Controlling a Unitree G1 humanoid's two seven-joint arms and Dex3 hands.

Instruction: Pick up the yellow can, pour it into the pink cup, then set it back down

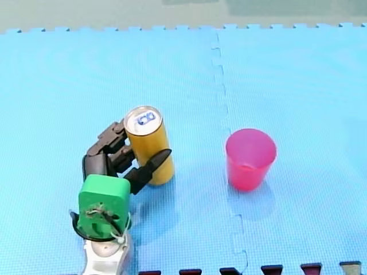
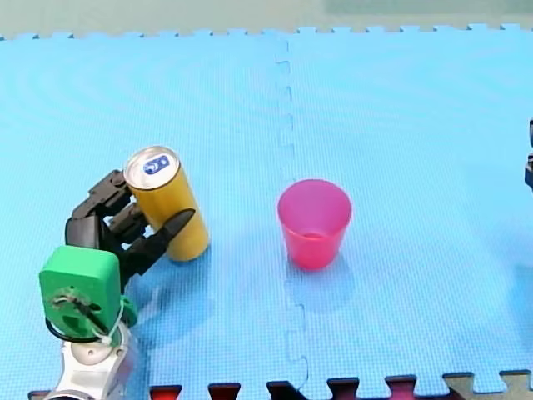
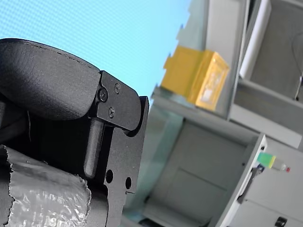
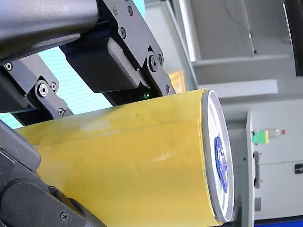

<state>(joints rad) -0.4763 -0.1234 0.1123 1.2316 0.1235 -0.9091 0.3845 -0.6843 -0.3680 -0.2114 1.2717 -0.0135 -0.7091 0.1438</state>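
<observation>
Left hand (image 1: 116,162) around yellow can (image 1: 151,144)

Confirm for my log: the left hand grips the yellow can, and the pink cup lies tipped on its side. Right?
Not quite. The left hand does grip the yellow can, but the pink cup stands upright, mouth up, as the head views show.

Black fingers (image 1: 150,167) around yellow can (image 1: 153,150), silver lid (image 1: 142,120) with blue mark; pink cup (image 1: 250,159) off fingertips; blue textured mat (image 1: 287,74); green wrist block (image 1: 104,197).
</observation>
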